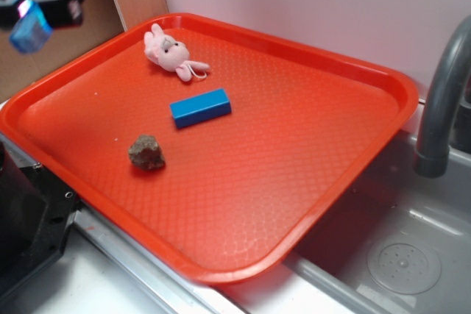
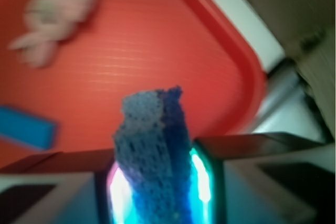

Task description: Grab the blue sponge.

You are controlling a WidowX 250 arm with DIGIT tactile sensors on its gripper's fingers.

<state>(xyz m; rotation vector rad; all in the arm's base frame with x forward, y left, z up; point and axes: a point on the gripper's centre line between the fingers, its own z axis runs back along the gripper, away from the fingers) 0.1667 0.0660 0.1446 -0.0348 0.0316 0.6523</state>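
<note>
The red tray (image 1: 309,174) lies well below and in front of the jaws, which are up past its far left corner. On it, well clear of them, sit a blue block (image 1: 201,107), a pink plush toy (image 1: 171,52) and a brown lump (image 1: 146,152). The gripper (image 2: 160,182) is clamped tight on the blue sponge (image 2: 152,145), squeezed upright between the fingers.

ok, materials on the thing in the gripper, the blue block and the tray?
Blue sponge: porous foam, pitted matte surface, squeezed between the pads.
Blue block: looks like hard plastic or painted wood; smooth, sharp edges.
Tray: moulded plastic, fine diamond texture, slight sheen.
</note>
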